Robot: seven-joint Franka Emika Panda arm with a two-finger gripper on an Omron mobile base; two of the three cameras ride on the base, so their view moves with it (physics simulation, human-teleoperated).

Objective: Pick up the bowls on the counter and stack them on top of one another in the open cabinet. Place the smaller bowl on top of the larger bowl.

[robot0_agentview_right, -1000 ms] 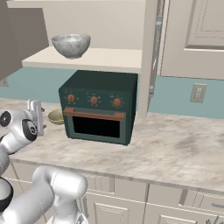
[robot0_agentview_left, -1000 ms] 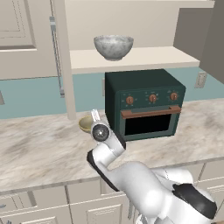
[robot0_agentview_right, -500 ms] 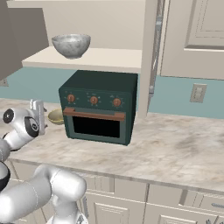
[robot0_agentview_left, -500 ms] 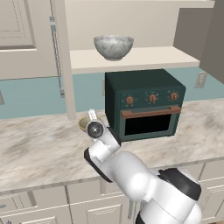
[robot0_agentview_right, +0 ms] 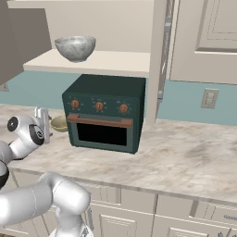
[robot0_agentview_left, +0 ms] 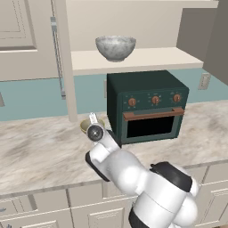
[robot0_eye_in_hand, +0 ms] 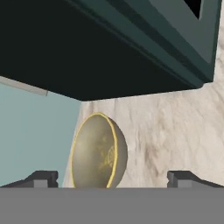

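Observation:
The larger bowl [robot0_agentview_left: 116,46] [robot0_agentview_right: 75,47], grey-white marbled, stands upright on the shelf of the open cabinet [robot0_agentview_left: 151,58] [robot0_agentview_right: 115,62]. The smaller bowl [robot0_agentview_left: 87,126] [robot0_agentview_right: 59,123] [robot0_eye_in_hand: 98,151], yellowish-tan, rests on the counter [robot0_agentview_left: 40,151] [robot0_agentview_right: 185,157] close to the oven's left side, by the blue wall. My gripper [robot0_agentview_left: 92,119] [robot0_agentview_right: 42,118] [robot0_eye_in_hand: 113,179] hovers just in front of it, open wide. In the hand view the bowl sits between the two fingertips [robot0_eye_in_hand: 41,177], nearer the left one, untouched.
A dark green oven [robot0_agentview_left: 147,104] [robot0_agentview_right: 104,115] [robot0_eye_in_hand: 109,43] stands on the counter under the shelf, right beside the small bowl. A cream post [robot0_agentview_left: 67,67] and a panelled cabinet door [robot0_agentview_left: 22,35] [robot0_agentview_right: 208,37] flank the open compartment. A wall socket [robot0_agentview_right: 209,98] is behind.
The arm has crept slightly forward toward the small bowl. The jaws have stayed wide open and both bowls have stayed put.

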